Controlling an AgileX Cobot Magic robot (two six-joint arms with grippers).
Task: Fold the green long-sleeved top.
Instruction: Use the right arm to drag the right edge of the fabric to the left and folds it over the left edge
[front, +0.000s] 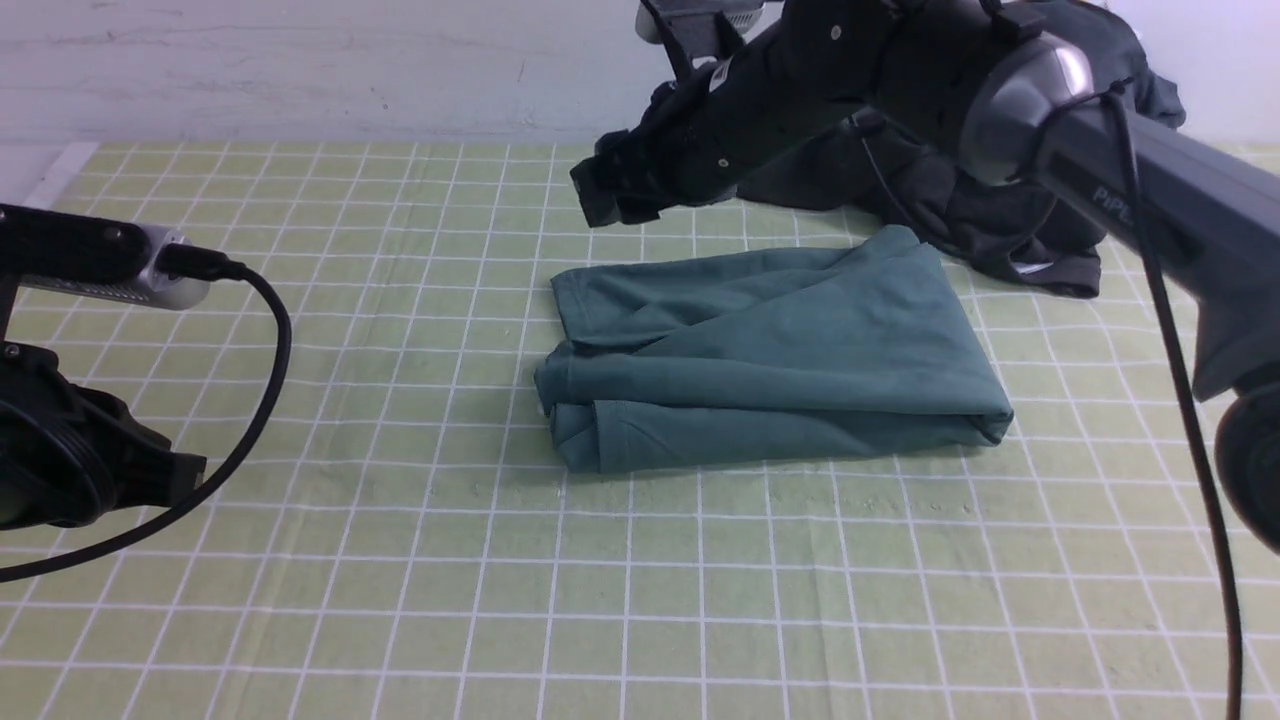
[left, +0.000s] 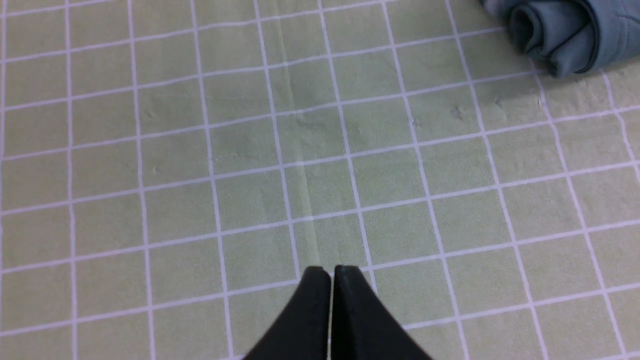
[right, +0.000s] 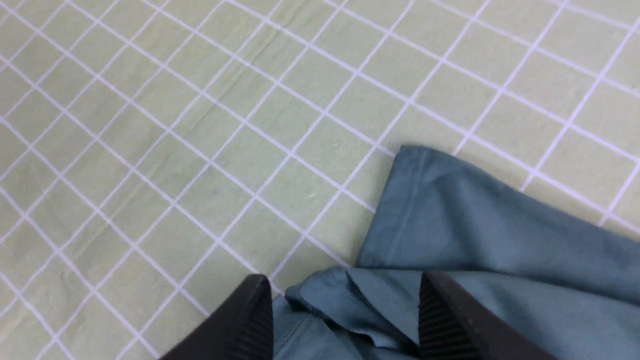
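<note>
Green long-sleeved top (front: 770, 360) lies folded on tabletop (front: 400, 600). Right end effector (right: 345, 280) open over loose corner folds: best to pinch all layers. Left end effector (left: 330, 272) closed, empty.

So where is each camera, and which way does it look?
Front: on the robot, facing forward at the folded green top; left arm and right arm show.
Left wrist: looks down at the checked cloth; shut left gripper shows.
Right wrist: looks down at the top's corner; open right gripper shows.
All three share the top.
</note>
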